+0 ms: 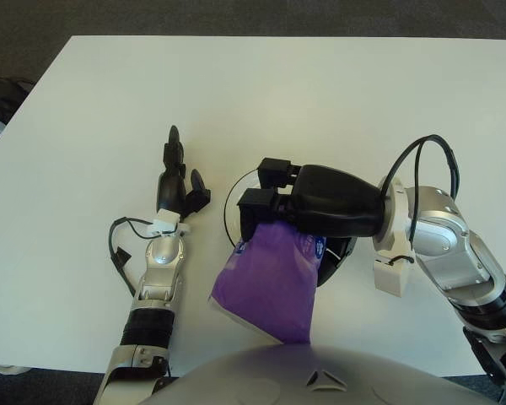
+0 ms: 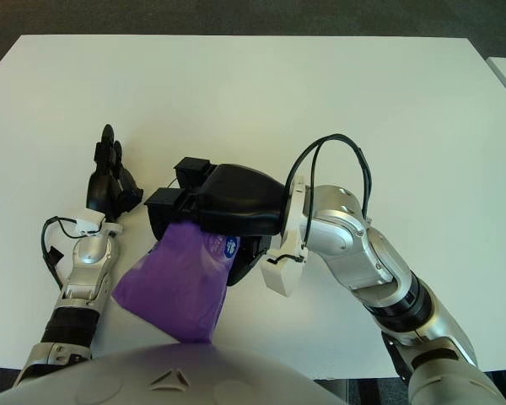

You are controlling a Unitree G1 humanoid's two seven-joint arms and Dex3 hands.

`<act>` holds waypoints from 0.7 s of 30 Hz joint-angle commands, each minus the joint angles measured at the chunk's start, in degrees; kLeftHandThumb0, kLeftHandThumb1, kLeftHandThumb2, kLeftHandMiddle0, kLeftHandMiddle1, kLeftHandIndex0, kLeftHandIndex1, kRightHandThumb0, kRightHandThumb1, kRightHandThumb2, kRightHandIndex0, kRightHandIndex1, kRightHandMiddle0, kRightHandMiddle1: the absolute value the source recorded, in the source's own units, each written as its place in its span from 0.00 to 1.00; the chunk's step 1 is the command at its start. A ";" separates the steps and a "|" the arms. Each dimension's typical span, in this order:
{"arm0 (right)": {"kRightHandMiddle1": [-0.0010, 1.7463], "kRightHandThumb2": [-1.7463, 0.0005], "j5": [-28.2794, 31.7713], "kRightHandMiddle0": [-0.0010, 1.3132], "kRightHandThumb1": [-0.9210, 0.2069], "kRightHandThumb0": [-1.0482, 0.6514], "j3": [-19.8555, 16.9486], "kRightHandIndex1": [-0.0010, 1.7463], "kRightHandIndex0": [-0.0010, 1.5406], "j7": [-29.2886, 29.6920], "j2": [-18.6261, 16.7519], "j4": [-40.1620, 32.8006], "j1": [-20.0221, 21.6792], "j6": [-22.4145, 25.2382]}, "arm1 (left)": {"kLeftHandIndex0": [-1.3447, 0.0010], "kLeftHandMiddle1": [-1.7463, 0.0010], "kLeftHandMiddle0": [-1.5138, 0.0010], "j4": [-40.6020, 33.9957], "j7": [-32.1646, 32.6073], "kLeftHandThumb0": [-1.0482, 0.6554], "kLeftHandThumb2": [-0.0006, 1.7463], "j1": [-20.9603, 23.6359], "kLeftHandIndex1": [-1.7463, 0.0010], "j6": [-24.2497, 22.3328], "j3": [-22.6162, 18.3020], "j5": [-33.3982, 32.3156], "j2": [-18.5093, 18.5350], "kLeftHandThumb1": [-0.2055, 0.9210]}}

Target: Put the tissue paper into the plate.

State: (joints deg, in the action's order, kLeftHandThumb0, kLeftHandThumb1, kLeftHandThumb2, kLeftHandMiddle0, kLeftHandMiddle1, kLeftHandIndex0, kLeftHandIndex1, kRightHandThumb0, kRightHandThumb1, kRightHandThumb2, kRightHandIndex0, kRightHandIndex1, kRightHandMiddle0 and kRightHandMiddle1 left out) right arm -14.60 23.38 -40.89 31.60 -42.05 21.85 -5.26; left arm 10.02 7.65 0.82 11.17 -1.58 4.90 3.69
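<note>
The purple tissue pack (image 1: 270,278) is gripped by the right hand (image 1: 274,198), hanging below it over the plate (image 1: 230,218). The left hand (image 1: 175,181) is seen open on the desk (image 1: 320,101), left of the plate.

Both arms silver-grey metal, segmented, black ribbed joint bands. Left hand (image 1: 176,184): black fingers, white wrist bracket, looped black cable. Right hand (image 1: 274,196): bulky glossy black shell, white wrist block, arching black cable. Grey rounded torso at bottom edge.
</note>
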 commanded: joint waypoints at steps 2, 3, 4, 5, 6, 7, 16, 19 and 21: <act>1.00 0.29 1.48 0.43 0.49 0.35 -0.68 1.00 0.76 -0.15 -1.14 0.03 -0.11 0.25 | 1.00 0.99 0.94 8.11 0.02 0.09 0.57 -3.91 1.00 -0.41 0.07 0.49 -0.42 1.00; 1.00 0.29 1.53 0.43 0.49 0.35 -0.75 1.00 0.76 -0.04 -1.31 0.05 -0.23 0.32 | 1.00 0.99 0.95 8.23 0.04 0.09 0.57 -3.88 1.00 -0.25 0.07 0.51 -0.42 1.00; 1.00 0.29 1.54 0.43 0.49 0.35 -0.80 1.00 0.76 0.01 -1.43 0.07 -0.30 0.33 | 1.00 0.99 0.95 8.31 0.06 0.09 0.57 -3.86 1.00 -0.14 0.07 0.51 -0.42 1.00; 1.00 0.29 1.42 0.43 0.49 0.35 -0.89 1.00 0.75 0.33 -1.67 0.21 -0.45 0.08 | 1.00 1.00 0.95 8.58 0.10 0.09 0.57 -3.81 1.00 0.17 0.08 0.53 -0.41 1.00; 1.00 0.29 1.07 0.43 0.49 0.35 -0.93 1.00 0.75 0.88 -2.09 0.80 -0.45 -0.38 | 1.00 1.00 0.95 8.65 0.21 0.09 0.57 -3.86 1.00 0.47 0.14 0.60 -0.48 1.00; 1.00 0.29 0.81 0.43 0.49 0.35 -0.98 1.00 0.75 1.26 -2.41 1.25 -0.46 -0.73 | 1.00 1.00 0.95 8.69 0.29 0.09 0.57 -3.89 1.00 0.70 0.18 0.65 -0.54 1.00; 1.00 0.29 -0.42 0.43 0.48 0.35 -2.84 1.00 0.74 4.99 -6.83 9.07 3.12 -1.51 | 1.00 1.00 0.96 6.52 0.82 0.08 0.57 -4.69 1.00 -0.70 0.89 1.49 -0.78 1.00; 1.00 0.30 -0.55 0.42 0.48 0.35 -3.30 1.00 0.75 6.39 -8.39 8.25 1.72 0.76 | 1.00 1.00 0.96 5.85 1.29 0.08 0.57 -4.97 1.00 -1.88 1.24 2.27 -0.64 1.00; 1.00 0.30 -0.46 0.42 0.47 0.35 -3.35 1.00 0.75 6.96 -9.21 8.19 1.45 2.28 | 1.00 1.00 0.96 5.37 1.66 0.07 0.57 -5.20 1.00 -2.52 1.41 2.70 -0.67 1.00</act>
State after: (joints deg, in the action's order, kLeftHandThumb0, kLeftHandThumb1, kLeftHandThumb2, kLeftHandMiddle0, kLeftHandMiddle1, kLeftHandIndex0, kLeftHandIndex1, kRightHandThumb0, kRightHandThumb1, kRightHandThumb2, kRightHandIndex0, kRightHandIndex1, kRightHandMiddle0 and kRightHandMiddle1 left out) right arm -15.00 20.48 -35.17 23.80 -33.15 24.30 -4.61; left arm 10.55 8.56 1.58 11.20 -1.27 5.71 3.83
